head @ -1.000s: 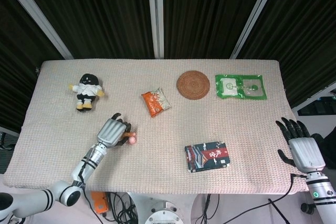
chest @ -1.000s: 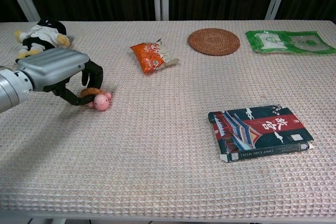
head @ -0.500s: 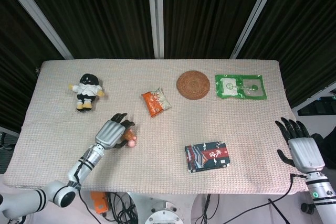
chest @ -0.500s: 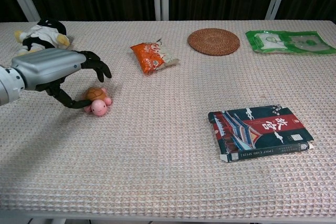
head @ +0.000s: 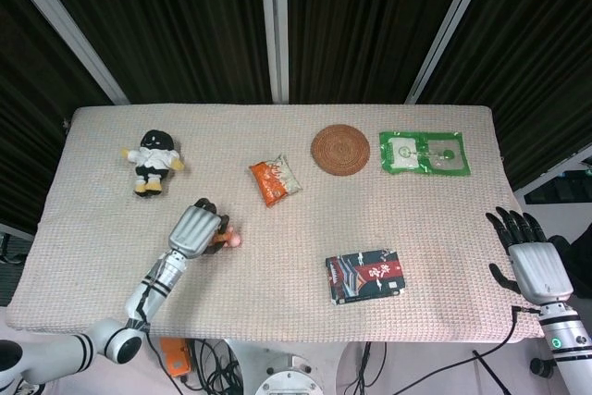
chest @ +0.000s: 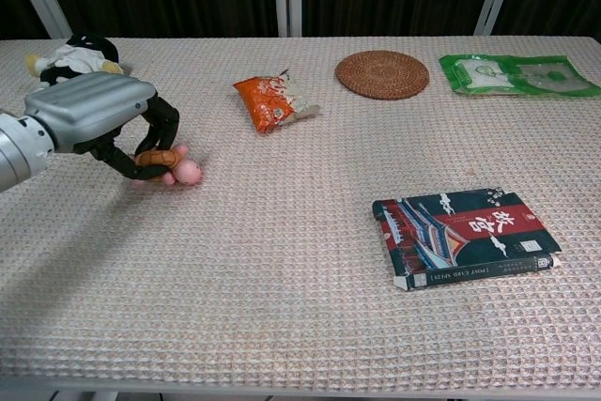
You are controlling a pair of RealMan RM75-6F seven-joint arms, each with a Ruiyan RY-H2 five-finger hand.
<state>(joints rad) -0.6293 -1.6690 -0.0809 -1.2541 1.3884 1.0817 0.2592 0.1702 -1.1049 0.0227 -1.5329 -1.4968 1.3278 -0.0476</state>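
A small toy turtle (head: 230,239) (chest: 179,168) with a brown shell and pink head lies on the left front part of the woven table cover (head: 277,312). My left hand (head: 196,229) (chest: 101,117) grips it, fingers curled over the shell and thumb under, with the pink head sticking out to the right. My right hand (head: 531,264) hangs off the table's right front corner with fingers spread and nothing in it; only the head view shows it.
A plush doll (head: 153,160) (chest: 73,58) lies at the back left. An orange snack packet (head: 275,179) (chest: 272,100), a round woven coaster (head: 339,149) (chest: 382,74) and a green packet (head: 424,153) (chest: 516,74) sit further back. A red and navy box (head: 365,275) (chest: 465,235) lies front right.
Half a second ago the left hand's fingers were spread above the turtle; now they have closed around its shell. The right hand has not moved.
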